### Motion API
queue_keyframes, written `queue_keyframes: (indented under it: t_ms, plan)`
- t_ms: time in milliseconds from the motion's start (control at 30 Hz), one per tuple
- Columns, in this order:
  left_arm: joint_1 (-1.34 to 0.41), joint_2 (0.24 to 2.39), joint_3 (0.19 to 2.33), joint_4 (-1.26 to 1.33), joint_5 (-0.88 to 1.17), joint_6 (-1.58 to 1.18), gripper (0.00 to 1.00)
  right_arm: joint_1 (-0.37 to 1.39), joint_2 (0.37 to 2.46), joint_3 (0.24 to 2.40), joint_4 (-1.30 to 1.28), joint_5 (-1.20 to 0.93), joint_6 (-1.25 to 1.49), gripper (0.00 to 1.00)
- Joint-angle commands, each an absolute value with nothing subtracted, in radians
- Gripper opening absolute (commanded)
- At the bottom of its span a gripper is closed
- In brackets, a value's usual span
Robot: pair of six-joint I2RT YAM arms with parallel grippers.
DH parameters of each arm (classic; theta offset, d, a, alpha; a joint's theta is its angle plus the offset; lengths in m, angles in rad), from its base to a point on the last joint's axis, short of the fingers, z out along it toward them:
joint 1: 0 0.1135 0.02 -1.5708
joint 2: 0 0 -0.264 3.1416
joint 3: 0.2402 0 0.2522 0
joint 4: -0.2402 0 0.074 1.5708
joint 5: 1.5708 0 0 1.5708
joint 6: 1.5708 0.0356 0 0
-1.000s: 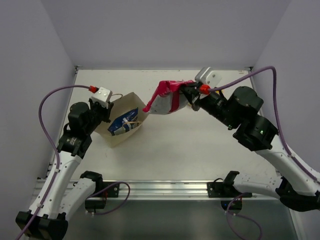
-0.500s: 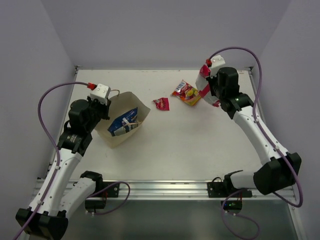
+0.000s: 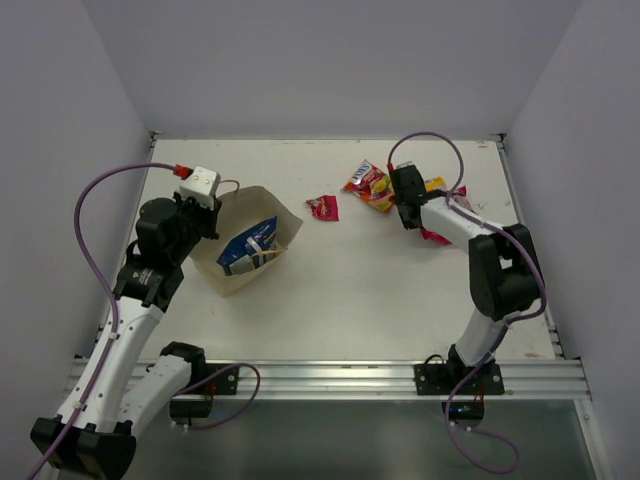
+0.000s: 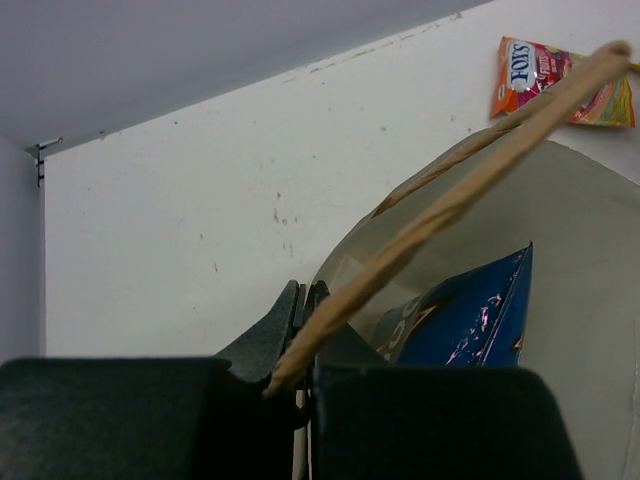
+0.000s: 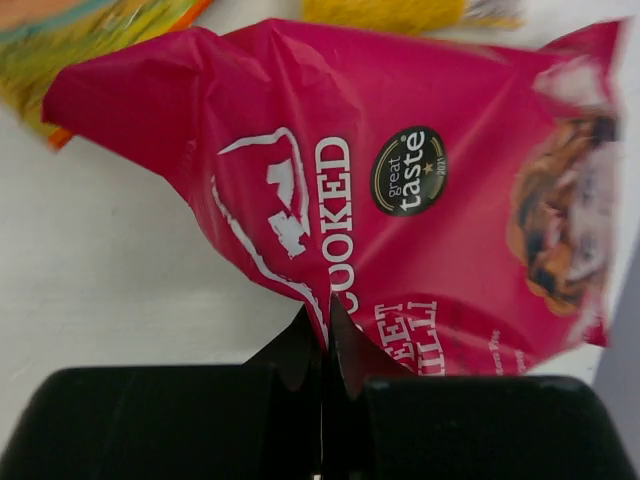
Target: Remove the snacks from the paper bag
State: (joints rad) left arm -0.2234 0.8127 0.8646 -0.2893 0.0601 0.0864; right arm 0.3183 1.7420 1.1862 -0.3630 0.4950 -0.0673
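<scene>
The paper bag point(image 3: 232, 272) lies open on the left of the table, with the blue Doritos bag point(image 3: 246, 246) inside it. My left gripper point(image 3: 213, 218) is shut on the bag's rim point(image 4: 470, 180), and the Doritos bag point(image 4: 470, 320) shows just behind that rim. At the back right my right gripper point(image 3: 410, 212) is shut on a fold of the pink bag point(image 5: 420, 200), which is low over the table point(image 3: 380, 290). The red-yellow candy pouch point(image 3: 368, 185), the yellow bar point(image 3: 435, 184) and the tiny red wrapper point(image 3: 322, 207) lie on the table outside the paper bag.
The table is walled at the back and on both sides. The right arm's elbow point(image 3: 500, 270) rises over the table's right side. A metal rail point(image 3: 320, 378) runs along the near edge.
My right arm has carried the pink bag from beside the paper bag to the back right and lowered it next to the candy pouch. The left gripper has stayed on the paper bag.
</scene>
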Motion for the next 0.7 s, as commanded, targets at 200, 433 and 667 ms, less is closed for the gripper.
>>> queue_keyframes:
  t_ms: [200, 433, 667]
  plan:
    - [-0.227, 0.821, 0.931, -0.278, 0.084, 0.072, 0.00, 0.383, 1.632, 1.193, -0.545, 0.091, 0.095, 0.47]
    - [-0.227, 0.818, 0.930, -0.287, 0.124, 0.094, 0.00, 0.489, 1.384, 1.325, -0.603, -0.072, 0.008, 0.63]
    - [-0.227, 0.801, 0.928, -0.288, 0.198, 0.117, 0.00, 0.771, 1.342, 1.451, -0.534, -0.166, -0.237, 0.64]
